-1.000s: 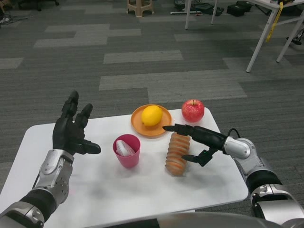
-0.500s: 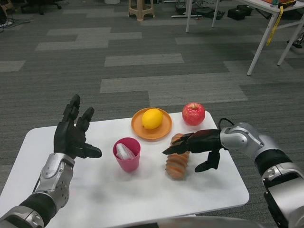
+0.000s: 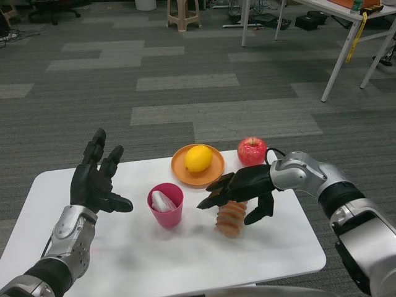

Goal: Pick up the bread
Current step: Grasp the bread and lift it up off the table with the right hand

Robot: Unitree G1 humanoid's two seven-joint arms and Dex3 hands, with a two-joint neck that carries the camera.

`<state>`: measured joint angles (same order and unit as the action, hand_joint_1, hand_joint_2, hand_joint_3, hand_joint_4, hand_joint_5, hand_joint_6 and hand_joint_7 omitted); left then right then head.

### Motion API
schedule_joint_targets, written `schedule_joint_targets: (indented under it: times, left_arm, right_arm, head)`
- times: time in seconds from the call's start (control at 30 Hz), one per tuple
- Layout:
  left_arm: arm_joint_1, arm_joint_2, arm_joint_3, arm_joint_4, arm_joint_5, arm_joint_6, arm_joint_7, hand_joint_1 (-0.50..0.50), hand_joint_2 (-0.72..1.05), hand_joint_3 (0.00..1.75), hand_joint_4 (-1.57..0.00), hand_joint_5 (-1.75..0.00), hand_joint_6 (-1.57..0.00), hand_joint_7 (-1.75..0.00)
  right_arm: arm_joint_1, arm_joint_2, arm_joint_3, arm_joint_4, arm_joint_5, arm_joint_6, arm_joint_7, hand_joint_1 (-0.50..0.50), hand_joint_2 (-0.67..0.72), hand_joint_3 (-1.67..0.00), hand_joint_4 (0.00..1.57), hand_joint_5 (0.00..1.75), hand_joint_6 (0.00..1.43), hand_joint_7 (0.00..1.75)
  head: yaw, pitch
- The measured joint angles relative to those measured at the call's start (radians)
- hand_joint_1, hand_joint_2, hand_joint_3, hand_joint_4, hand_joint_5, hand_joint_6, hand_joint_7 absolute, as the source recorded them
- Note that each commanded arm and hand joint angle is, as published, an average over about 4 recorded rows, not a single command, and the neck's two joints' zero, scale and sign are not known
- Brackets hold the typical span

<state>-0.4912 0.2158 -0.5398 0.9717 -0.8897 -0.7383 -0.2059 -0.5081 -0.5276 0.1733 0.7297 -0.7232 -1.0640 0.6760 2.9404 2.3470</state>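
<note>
The bread [image 3: 231, 218], a ridged orange-brown loaf, lies on the white table [image 3: 124, 253] right of centre. My right hand [image 3: 238, 189] hovers over its far end with fingers spread, pointing left past the loaf. The thumb hangs down beside the loaf's right side. The hand covers the upper part of the bread, and I see no closed grip on it. My left hand [image 3: 96, 180] is raised over the table's left side, fingers apart and holding nothing.
A pink cup [image 3: 166, 205] with something white inside stands just left of the bread. Behind it an orange plate [image 3: 185, 170] carries a lemon [image 3: 198, 158]. A red apple [image 3: 252, 150] sits at the back right. Table legs stand on the floor beyond.
My right hand has swung in from the bread's right side and now lies over the loaf's far end, fingers reaching left. The left hand has held still. The camera has shifted slightly.
</note>
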Motion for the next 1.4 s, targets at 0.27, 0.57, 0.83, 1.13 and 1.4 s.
schedule_joint_targets:
  times: [0.27,0.57,0.83,1.13,1.4]
  left_arm:
    - [0.0,0.002,-0.003,0.0,0.0,-0.001,-0.001,0.5,-0.46,0.09,0.0,-0.41,0.0,0.0]
    - [0.0,0.002,-0.003,0.0,0.0,-0.001,-0.001,0.5,-0.46,0.09,0.0,-0.41,0.0,0.0]
    - [0.0,0.002,-0.003,0.0,-0.001,-0.001,-0.001,0.5,-0.46,0.09,0.0,-0.41,0.0,0.0]
    - [0.0,0.001,-0.002,-0.001,-0.002,-0.003,-0.001,0.5,-0.46,0.09,0.0,-0.41,0.0,0.0]
    - [0.001,0.0,-0.002,-0.001,-0.003,-0.003,-0.001,0.5,-0.46,0.09,0.0,-0.41,0.0,0.0]
  right_arm:
    - [-0.075,0.034,0.014,0.16,-0.049,0.011,-0.002,-0.38,-0.4,-1.05,0.0,0.0,0.0,0.0]
    - [-0.078,0.033,0.016,0.231,-0.107,0.06,-0.003,-0.38,-0.08,-1.41,0.0,0.0,0.0,0.0]
    - [-0.074,0.029,-0.004,0.235,-0.141,0.101,-0.005,-0.39,0.25,-1.57,0.0,0.0,0.0,0.0]
    - [-0.008,0.072,-0.168,0.246,-0.193,0.148,-0.043,-0.42,0.34,-1.59,0.0,0.1,0.0,0.0]
    - [0.05,0.122,-0.305,0.249,-0.201,0.153,-0.064,-0.41,0.28,-1.59,0.0,0.19,0.0,0.0]
  head:
    - [0.007,0.012]
    - [0.016,0.021]
    - [0.018,0.022]
    - [0.03,0.023]
    - [0.03,0.023]
